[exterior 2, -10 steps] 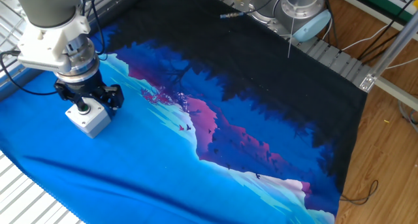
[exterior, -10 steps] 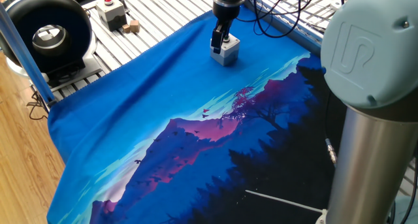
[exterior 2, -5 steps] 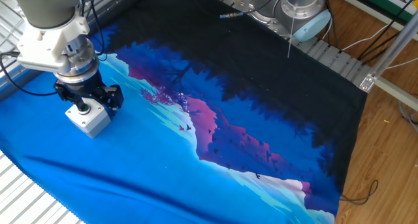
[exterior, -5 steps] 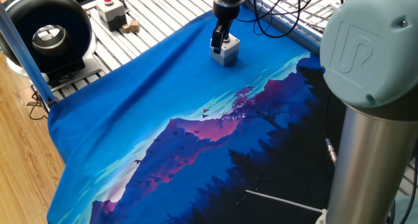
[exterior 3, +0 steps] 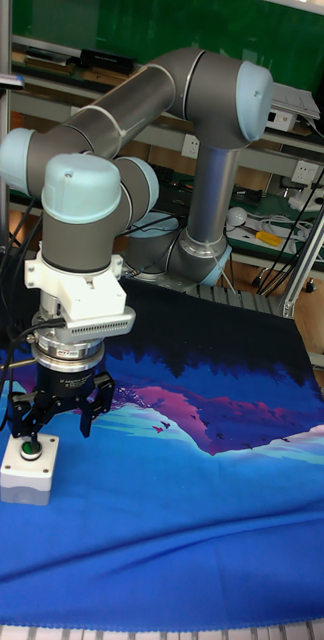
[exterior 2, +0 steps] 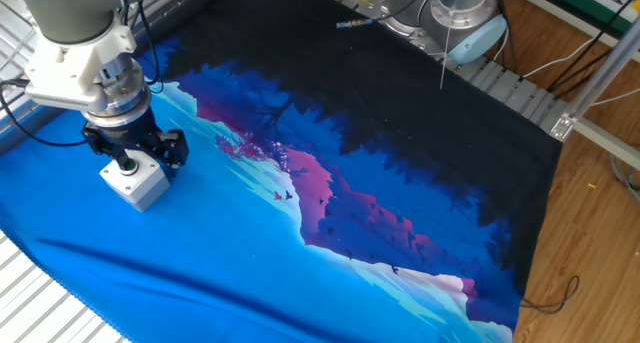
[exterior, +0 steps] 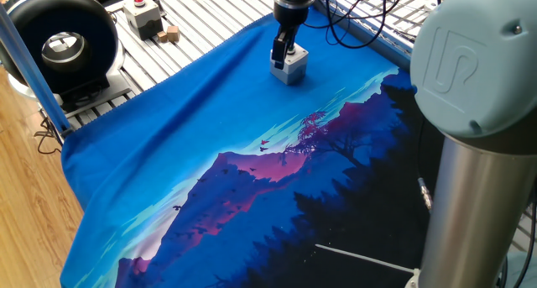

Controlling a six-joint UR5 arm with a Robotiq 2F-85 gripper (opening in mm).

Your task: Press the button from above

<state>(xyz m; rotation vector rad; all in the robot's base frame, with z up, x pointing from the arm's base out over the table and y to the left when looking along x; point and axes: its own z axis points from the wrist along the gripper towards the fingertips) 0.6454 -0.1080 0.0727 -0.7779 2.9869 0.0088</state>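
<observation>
The button is a small green cap in a silver ring on top of a light-grey box that stands on the blue cloth. My gripper hangs straight down over the box, open, with a clear gap between its black fingers. The left finger is directly above the button; whether it touches it cannot be told. In the other fixed view the gripper covers the box from above, and the button peeks out below it. In one fixed view the gripper hides the top of the box.
A printed blue and purple cloth covers the table. Off the cloth at the back left stand a grey box with a red button, small wooden blocks and a black round device. The arm's base column rises at the right.
</observation>
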